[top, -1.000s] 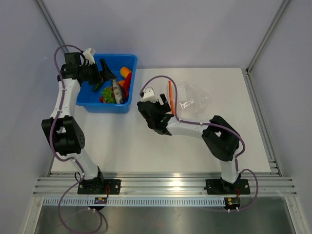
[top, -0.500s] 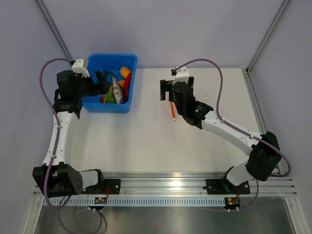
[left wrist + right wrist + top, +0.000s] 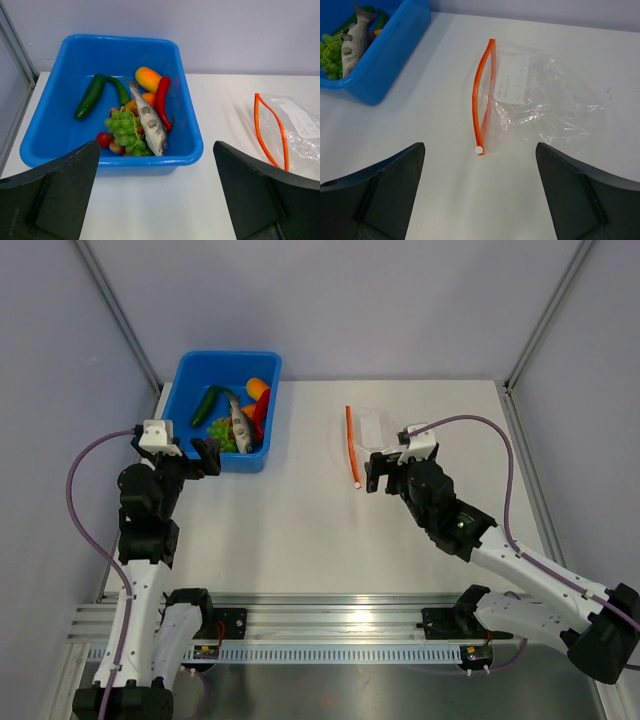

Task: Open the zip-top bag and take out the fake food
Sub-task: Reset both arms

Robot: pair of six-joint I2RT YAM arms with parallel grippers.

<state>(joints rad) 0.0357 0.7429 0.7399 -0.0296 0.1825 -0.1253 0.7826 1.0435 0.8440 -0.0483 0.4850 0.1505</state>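
Seemingly finished: the zip-top bag (image 3: 545, 105) lies open and empty, the fake food (image 3: 150, 125) sits in the blue tub (image 3: 150, 161), and the left fingers (image 3: 50, 200) and right fingers (image 3: 580, 195) are spread, holding nothing.

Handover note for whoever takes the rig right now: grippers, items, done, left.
Left gripper: jaws open, empty, facing the blue tub.
Right gripper: jaws open, empty, facing the zip-top bag.
Zip-top bag: flat on the table, right of the tub, orange zip parted, no food visible inside.
Fake food: all in the tub (fish, grapes, cucumber, peppers, red pieces).
Done: bag opened, food out.
Left: apparently nothing; confirm the bag is empty.
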